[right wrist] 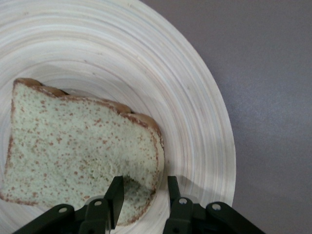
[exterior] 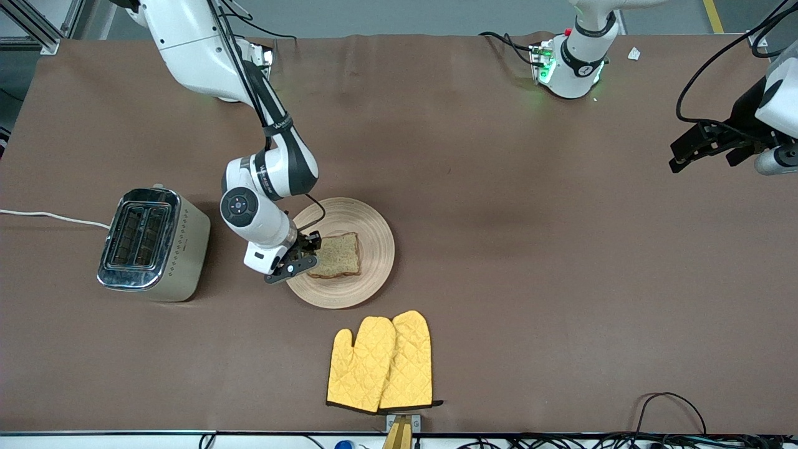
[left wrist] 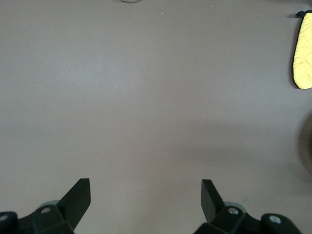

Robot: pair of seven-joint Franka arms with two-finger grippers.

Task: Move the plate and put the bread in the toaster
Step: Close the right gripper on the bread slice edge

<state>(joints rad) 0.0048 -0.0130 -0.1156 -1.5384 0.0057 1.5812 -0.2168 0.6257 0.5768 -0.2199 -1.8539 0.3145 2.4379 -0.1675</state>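
The bread [exterior: 336, 254] [right wrist: 73, 146] lies flat on the wooden plate [exterior: 374, 237] [right wrist: 195, 97] near the table's middle. My right gripper [exterior: 313, 249] [right wrist: 144, 181] is down at the slice's edge toward the toaster. It is open part-way, one finger over the crumb and the other just outside the crust above the plate, with a gap showing. The toaster [exterior: 156, 246] stands beside the plate toward the right arm's end, slots up. My left gripper [exterior: 686, 153] [left wrist: 146, 181] waits open over bare table at the left arm's end.
A pair of yellow oven mitts [exterior: 381, 362] [left wrist: 303, 53] lies nearer the front camera than the plate. The toaster's white cord [exterior: 50, 216] runs off the table's edge at the right arm's end. Cables hang along the front edge.
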